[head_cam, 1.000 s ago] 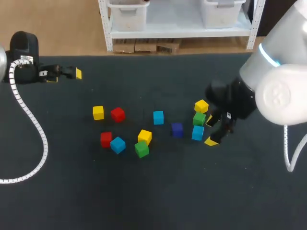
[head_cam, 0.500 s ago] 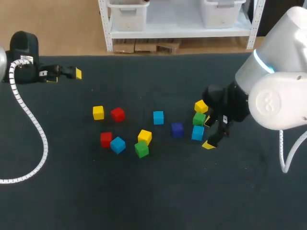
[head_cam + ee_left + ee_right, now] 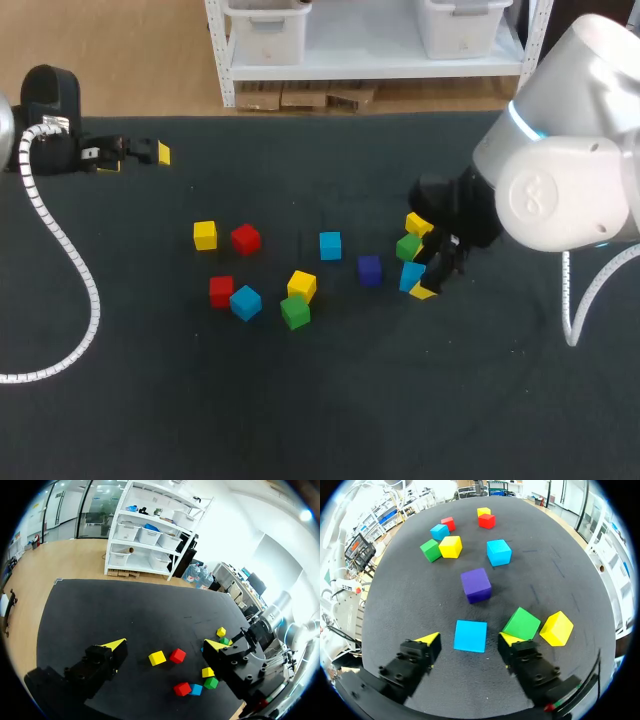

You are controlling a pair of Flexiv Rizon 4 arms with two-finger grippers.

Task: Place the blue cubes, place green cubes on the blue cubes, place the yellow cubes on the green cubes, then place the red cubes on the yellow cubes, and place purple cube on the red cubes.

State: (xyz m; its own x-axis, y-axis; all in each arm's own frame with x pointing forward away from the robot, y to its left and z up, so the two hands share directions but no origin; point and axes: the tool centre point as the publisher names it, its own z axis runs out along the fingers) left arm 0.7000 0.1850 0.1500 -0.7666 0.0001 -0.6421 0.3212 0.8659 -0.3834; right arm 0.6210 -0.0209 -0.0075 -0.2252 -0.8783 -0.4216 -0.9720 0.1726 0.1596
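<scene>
The blue cube (image 3: 471, 636) lies on the table just beside the green cube (image 3: 522, 624), now between the spread fingers of the right gripper (image 3: 470, 639), which has just slid in around it; closing on it looks next, while the left gripper (image 3: 140, 154) waits open, well apart

Cubes across the middle of the counter (image 3: 320, 400), an arm at each side.

Centre-left, the leftmost cube (image 3: 205, 235) has a neighbour cube (image 3: 245, 238) just right of it; below them a lower-left cube (image 3: 221, 291) and partner cube (image 3: 245, 302) sit close together. Further right, an upper cube (image 3: 301, 286) sits just above the lowest cube (image 3: 295, 312). A central cube (image 3: 330, 245) lies near a mid-right cube (image 3: 369, 270). Centre-right, a top cube (image 3: 418, 224), middle cube (image 3: 407, 247) and bottom cube (image 3: 410, 277) form a column, the bottom one between the jaws of the right gripper (image 3: 427, 270). The left gripper (image 3: 140, 153) is upper left, well apart.
</scene>
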